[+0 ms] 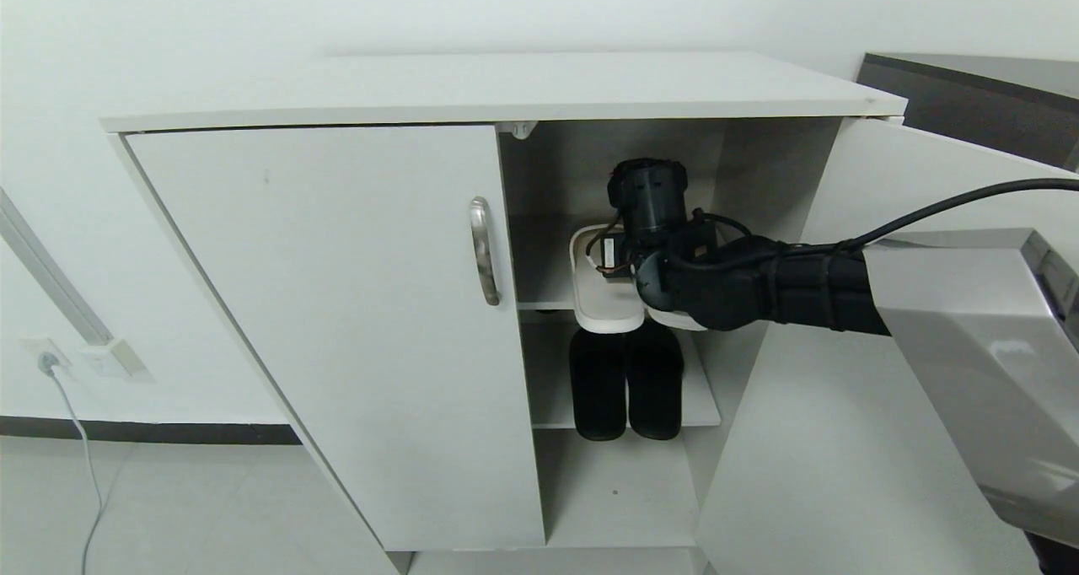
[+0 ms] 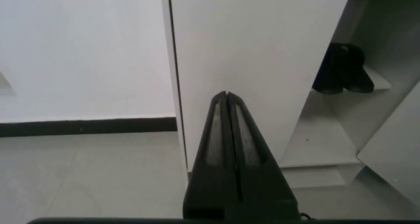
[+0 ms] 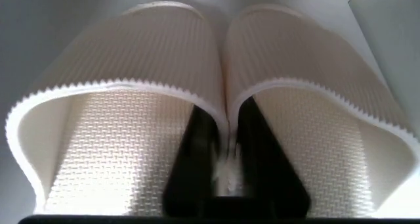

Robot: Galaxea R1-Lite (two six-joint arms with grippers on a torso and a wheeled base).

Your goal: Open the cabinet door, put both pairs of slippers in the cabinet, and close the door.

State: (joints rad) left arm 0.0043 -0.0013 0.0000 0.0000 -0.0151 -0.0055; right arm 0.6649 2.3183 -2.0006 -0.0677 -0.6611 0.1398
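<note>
While the right gripper (image 3: pixel 230 152) opens with the inner edges of the white slippers (image 3: pixel 151 66) between its fingers (image 3: pixel 197 158), the pair lies side by side ahead of it at the upper shelf (image 1: pixel 539 292) of the cabinet (image 1: pixel 506 90), heels jutting past the shelf's front edge. Directly below the hand, the black slippers (image 1: pixel 625 385) rest on the next shelf (image 1: pixel 701 406). The right door (image 1: pixel 843 440) stands open beside the arm; the left door (image 1: pixel 337 322) is closed. The left gripper (image 2: pixel 226 112), fingers pressed together on nothing, hangs low before that closed door.
</note>
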